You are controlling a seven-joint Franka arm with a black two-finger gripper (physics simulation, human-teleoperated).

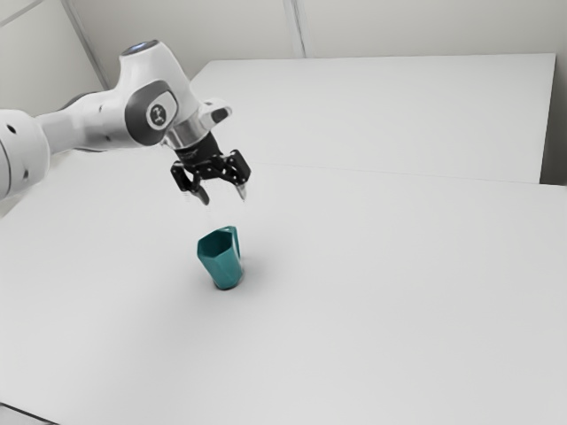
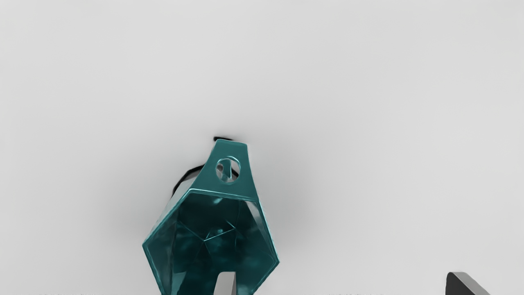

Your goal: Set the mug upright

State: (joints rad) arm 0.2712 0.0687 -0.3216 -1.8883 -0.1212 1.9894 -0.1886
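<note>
White tabletop, on which one teal mug, mouth toward the gripper, lay below it, the gripper empty and spread, one finger over that mouth, the other finger well aside.

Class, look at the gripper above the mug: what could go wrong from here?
In the wrist view, one finger of the open gripper overlaps the mug: lowered straight, it might strike the rim. The other finger stands well clear, so closing might shove or topple the mug.
</note>
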